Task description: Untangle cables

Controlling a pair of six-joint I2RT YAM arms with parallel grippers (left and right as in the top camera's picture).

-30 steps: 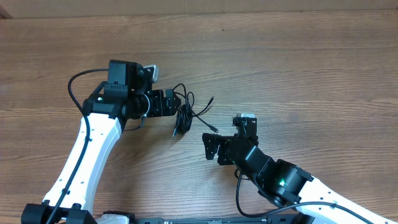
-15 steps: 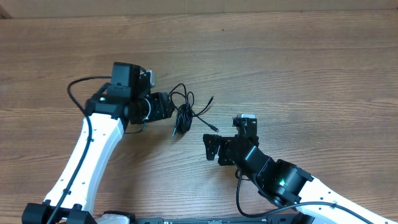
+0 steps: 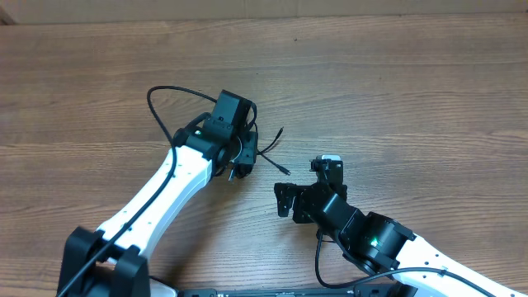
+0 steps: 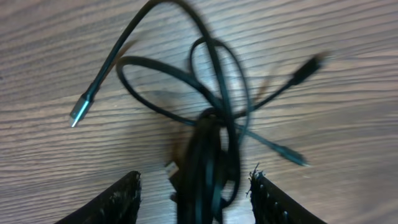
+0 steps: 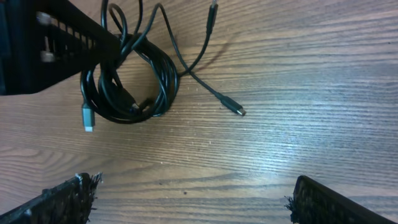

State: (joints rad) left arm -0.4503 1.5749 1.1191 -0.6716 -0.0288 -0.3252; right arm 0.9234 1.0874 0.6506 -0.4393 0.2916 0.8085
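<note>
The cables (image 3: 262,152) are a tangle of thin black cords on the wooden table, mostly hidden under my left arm in the overhead view. In the left wrist view the bundle (image 4: 208,155) lies between my open left gripper (image 4: 194,186) fingers, with a silver-tipped plug (image 4: 81,111) at left and two loose plug ends at right. In the right wrist view the coil (image 5: 130,81) lies at upper left, well beyond my open, empty right gripper (image 5: 189,199). In the overhead view the left gripper (image 3: 240,157) is over the tangle and the right gripper (image 3: 285,198) is below and right of it.
The wooden table (image 3: 412,91) stretches around both arms. The left arm's thick black wire (image 3: 165,103) loops above its wrist. The left gripper's body (image 5: 50,43) fills the upper left of the right wrist view.
My left arm has swung right and now sits over the cable tangle, its fingers astride the bundle. The right arm has hardly moved.
</note>
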